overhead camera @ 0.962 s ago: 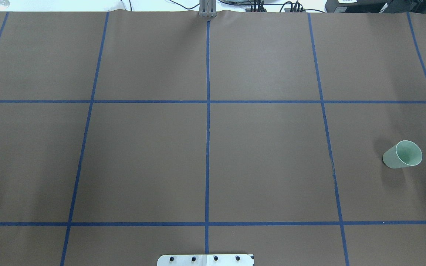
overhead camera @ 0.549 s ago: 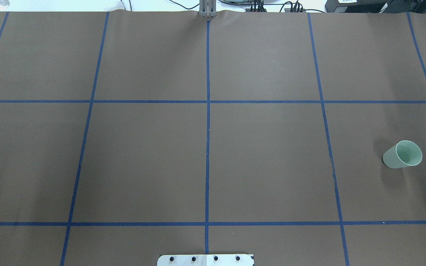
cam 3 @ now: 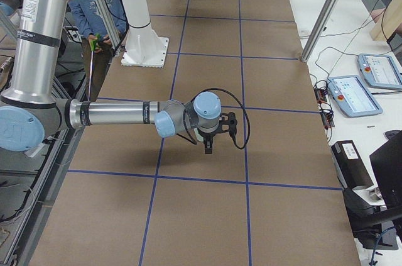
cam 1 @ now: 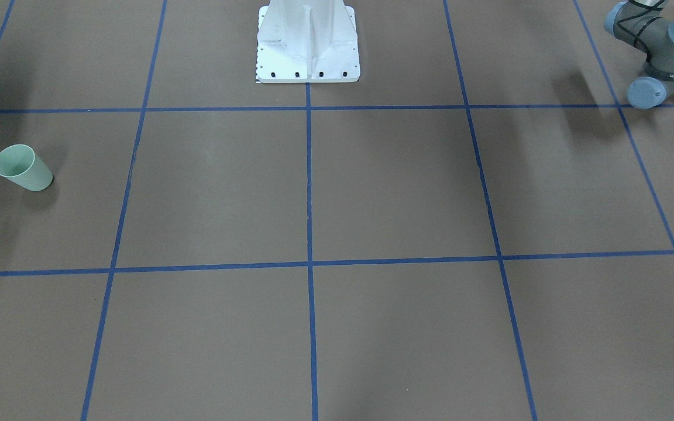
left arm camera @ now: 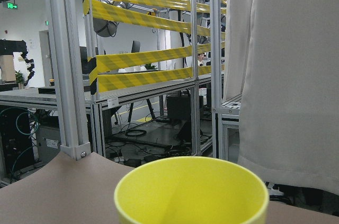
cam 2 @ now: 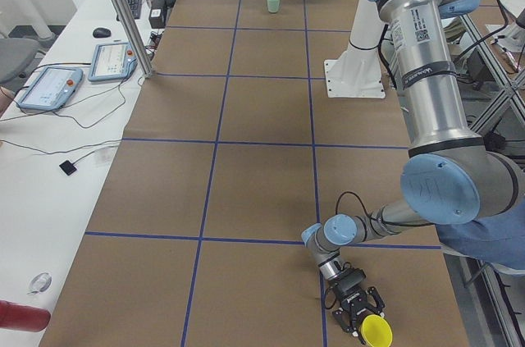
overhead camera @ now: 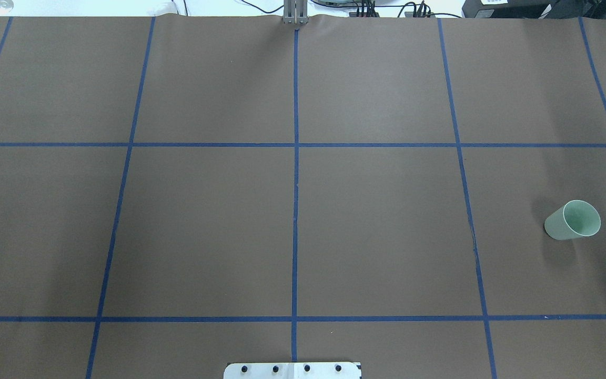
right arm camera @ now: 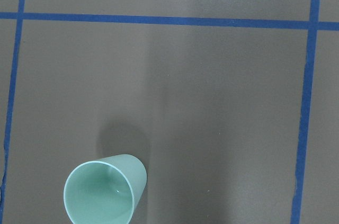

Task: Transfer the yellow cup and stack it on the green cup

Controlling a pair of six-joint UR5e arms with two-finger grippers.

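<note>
**tapegrid:** Front-facing view first. The green cup (cam 1: 23,168) stands upright and alone on the brown surface (cam 1: 395,187), mouth up, out on the robot's right side. Only a bit of the left arm (cam 1: 662,52) pokes in at the far corner. There's no yellow cup in this one at all.

**cupnerd:** Overhead is the same story: the green cup (overhead camera: 572,220) sits by itself inside a square of blue tape (overhead camera: 295,210), nothing in it, no arms in shot.

**tapegrid:** The left-end view is where it gets interesting. The yellow cup (cam 2: 377,332) is at the near end of the surface, well apart from the green one way down the far end. The left claw (cam 2: 361,318) is right up against it. Clamped or just beside? I can't tell from that angle.

**cupnerd:** Right-end view: the right claw (cam 3: 209,145) hangs pointing down over the surface. Its fingers are apart. A bit of the green cup shows behind the claw.

**tapegrid:** Left wrist cam: the yellow cup (left arm camera: 190,192) fills the bottom middle of the frame, rim up, empty. No fingers in shot, so it's no help on the grip.

**cupnerd:** Right wrist cam looks straight down on the green cup (right arm camera: 103,189), low and left in frame, also empty.

**tapegrid:** My read is it's early days. At best the pickup is underway. The lift, the long carry across (maybe a hand-over to the other claw) and the drop into the green cup all look undone.
</note>
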